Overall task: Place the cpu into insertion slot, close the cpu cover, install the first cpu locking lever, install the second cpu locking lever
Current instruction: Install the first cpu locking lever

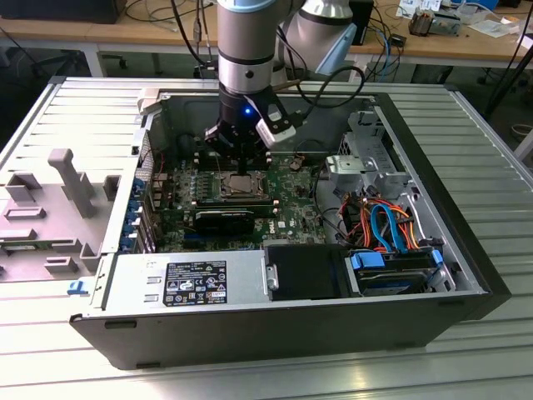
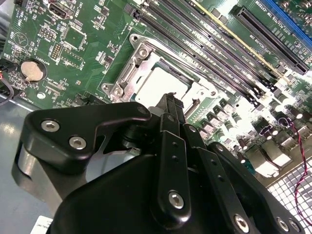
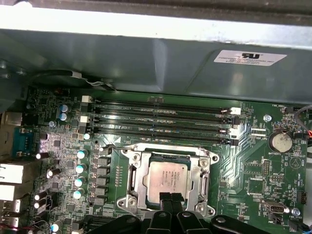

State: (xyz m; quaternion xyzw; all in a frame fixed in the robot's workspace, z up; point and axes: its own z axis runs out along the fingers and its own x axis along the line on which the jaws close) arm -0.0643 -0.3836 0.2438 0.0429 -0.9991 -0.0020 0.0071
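In the exterior view we see the claw [image 1: 241, 165] hanging straight over the chip [image 1: 241, 184], which lies in its socket [image 1: 226, 187] mid-board. In the second wrist view the fingertips [image 2: 170, 100] sit pressed together, holding nothing, at the chip's [image 2: 163, 84] near edge. In the first wrist view the cover [image 3: 141, 181] frames the chip [image 3: 166, 176].

arm upright, hand [image 3: 169, 199] apparently closed, pointing down
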